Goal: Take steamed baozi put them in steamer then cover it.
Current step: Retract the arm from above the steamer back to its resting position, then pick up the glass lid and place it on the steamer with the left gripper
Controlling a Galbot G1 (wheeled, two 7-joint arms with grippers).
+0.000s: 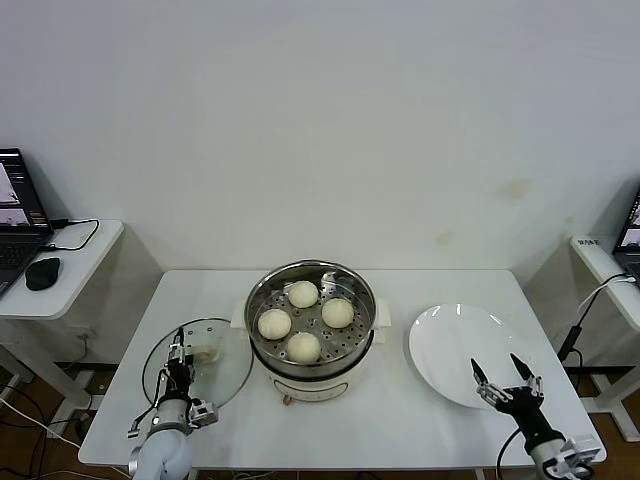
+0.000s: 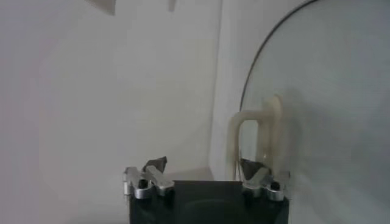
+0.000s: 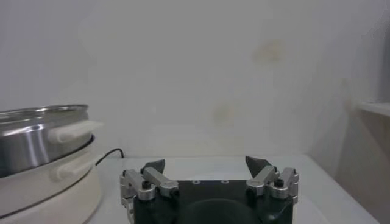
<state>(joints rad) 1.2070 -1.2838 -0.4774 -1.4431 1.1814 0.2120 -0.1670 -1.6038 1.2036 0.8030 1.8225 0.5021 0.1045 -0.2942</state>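
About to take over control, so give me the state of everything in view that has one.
Buns: all four in the steamer.
Steamer: uncovered.
Lid: flat on the table, left of the steamer.
Plate: empty.
Left claw: at the lid handle, not gripping.
Right claw: open, over the plate's near edge.

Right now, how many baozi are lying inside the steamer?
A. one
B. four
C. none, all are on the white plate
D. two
B: the head view shows four baozi on the perforated tray inside the steamer, while the white plate beside it holds none.
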